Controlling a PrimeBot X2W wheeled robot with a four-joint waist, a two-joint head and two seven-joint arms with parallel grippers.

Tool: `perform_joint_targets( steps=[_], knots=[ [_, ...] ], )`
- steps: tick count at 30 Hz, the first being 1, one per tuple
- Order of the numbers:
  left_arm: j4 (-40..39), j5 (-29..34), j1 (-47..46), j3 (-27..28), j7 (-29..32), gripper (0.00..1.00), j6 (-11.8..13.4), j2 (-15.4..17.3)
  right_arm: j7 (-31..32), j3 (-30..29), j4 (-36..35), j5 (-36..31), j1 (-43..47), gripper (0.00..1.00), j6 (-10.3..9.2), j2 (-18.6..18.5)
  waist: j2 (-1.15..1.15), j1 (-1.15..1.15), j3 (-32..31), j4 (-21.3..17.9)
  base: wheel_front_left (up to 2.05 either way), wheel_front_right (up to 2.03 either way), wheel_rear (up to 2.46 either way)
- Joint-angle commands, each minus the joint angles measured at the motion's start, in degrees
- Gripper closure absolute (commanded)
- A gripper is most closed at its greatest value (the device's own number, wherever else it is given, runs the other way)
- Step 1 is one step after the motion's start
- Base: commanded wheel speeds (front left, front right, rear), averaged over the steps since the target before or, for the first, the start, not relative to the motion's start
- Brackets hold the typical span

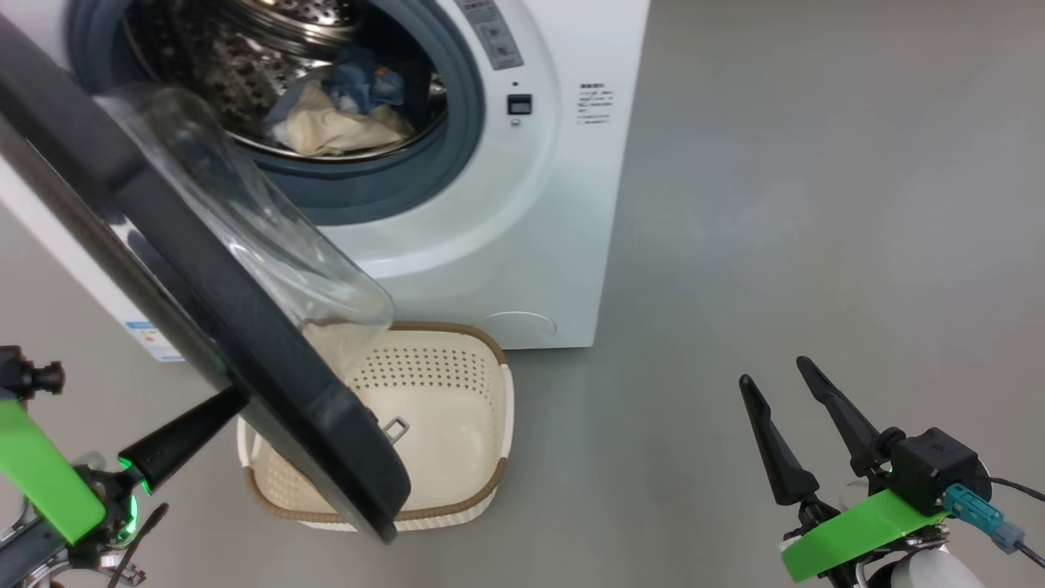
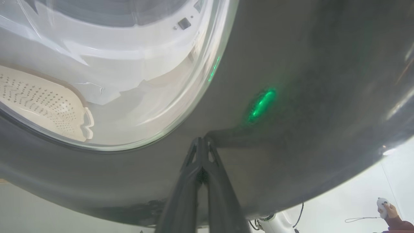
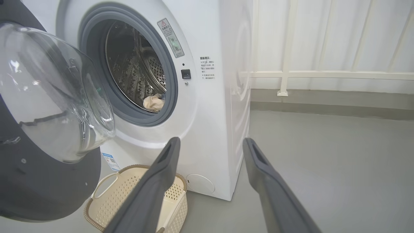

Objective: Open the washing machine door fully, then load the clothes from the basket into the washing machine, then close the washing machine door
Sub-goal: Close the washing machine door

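Grey floor [image 1: 816, 204]; washing machine door [image 1: 245, 351] bowl-side toward drum [image 1: 245, 65]

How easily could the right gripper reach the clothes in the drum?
Probably yes: the right gripper is open and empty, and the half-open door leaves the drum uncovered on that side.

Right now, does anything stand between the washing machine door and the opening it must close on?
Nothing visible does. The clothes lie inside the drum, behind the gasket; the basket sits on the floor under the door.
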Motion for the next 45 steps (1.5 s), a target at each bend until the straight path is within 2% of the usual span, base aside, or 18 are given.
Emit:
perform_joint_targets(
  steps=[1, 10, 20, 21, 22, 23, 24, 25, 26, 31, 36, 38, 39, 45],
  knots=[
    [-1.6, 0.7, -2.9, 2.1, -0.2, 1.00, -0.4, 1.4, -0.5, 0.7, -1.7, -0.4, 0.0, 0.00, 0.25, -0.4, 0.00, 0.00, 0.3, -1.4, 0.00, 0.00, 0.00],
    [-1.1, 0.6, -3.1, 2.4, -1.9, 1.00, -0.4, 1.0, -0.5, 0.0, -1.7, -0.6, 0.0, 0.00, 0.25, -0.3, 0.00, 0.00, 0.4, -1.4, 0.00, 0.00, 0.00],
    [0.6, 0.8, 0.6, 6.1, -7.0, 1.00, -0.4, 0.6, -0.5, 0.1, -1.5, -0.6, 0.1, 0.00, 0.25, -0.2, 0.00, 0.00, -0.1, 0.9, 0.00, 0.00, 0.00],
    [0.9, 0.9, 1.1, 6.6, -7.7, 0.96, -0.4, 0.5, -0.5, 0.1, -1.5, -0.6, 0.1, 0.00, 0.25, -0.2, 0.00, 0.00, -0.2, 1.2, 0.00, 0.00, 0.00],
    [1.0, 0.9, 1.6, 6.9, -8.3, 0.58, -0.4, 0.4, -0.5, 0.1, -1.5, -0.6, 0.1, 0.00, 0.25, -0.2, 0.00, 0.00, -0.2, 1.4, 0.00, 0.00, 0.00],
    [1.1, 1.0, 2.1, 7.1, -8.9, 0.47, -0.4, 0.2, -0.5, 0.1, -1.5, -0.5, 0.1, 0.00, 0.25, -0.3, 0.00, 0.00, -0.2, 1.6, 0.00, 0.00, 0.00],
    [1.1, 1.2, 2.6, 7.5, -9.8, 0.16, -0.4, 0.1, -0.5, 0.1, -1.5, -0.5, 0.1, 0.00, 0.25, -0.3, 0.00, 0.00, -0.3, 1.8, 0.00, 0.00, 0.00],
    [1.1, 1.2, 2.6, 7.5, -9.8, 0.16, -0.4, 0.1, -0.5, 0.1, -1.5, -0.5, 0.1, 0.00, 0.25, -0.3, 0.00, 0.00, -0.3, 1.8, 0.00, 0.00, 0.00],
    [1.2, 1.6, 3.0, 7.9, -10.7, 0.00, -0.4, 0.0, -0.5, 0.0, -1.5, -0.5, 0.1, 0.00, 0.25, -0.4, 0.00, 0.00, -0.3, 2.1, 0.00, 0.00, 0.00],
    [1.5, 4.2, 5.4, 8.9, -16.5, 0.00, -0.4, -0.5, -0.5, 0.1, -1.4, -0.4, 0.2, 0.00, 0.25, -0.5, 0.00, 0.00, -0.8, 3.1, 0.00, 0.00, 0.00],
    [1.9, 8.1, 7.6, 8.7, -25.2, 0.00, -0.4, -0.3, -0.5, 0.3, -1.3, -0.3, 0.5, 0.00, 0.25, -0.7, 0.00, 0.00, -1.3, 4.1, 0.00, 0.00, 0.00],
    [2.2, 13.2, 11.4, 2.6, -44.2, 0.00, -0.4, 1.7, -0.5, 0.5, -1.2, -0.3, 0.7, 0.00, 0.25, -0.9, 0.00, 0.00, -1.7, 5.5, 0.00, 0.00, 0.00],
    [2.5, 13.6, 12.2, 0.5, -48.4, 0.00, -0.4, 2.3, -0.5, 0.5, -1.1, -0.2, 0.7, 0.00, 0.25, -1.0, 0.00, 0.00, -1.9, 5.7, 0.00, 0.00, 0.00],
    [5.0, 17.5, 14.5, -7.4, -61.6, 0.00, -0.4, 6.5, -0.5, 0.6, -1.1, -0.1, 0.9, 0.00, 0.25, -1.2, 0.00, 0.00, -2.3, 6.5, 0.00, 0.00, 0.00]
  ],
)
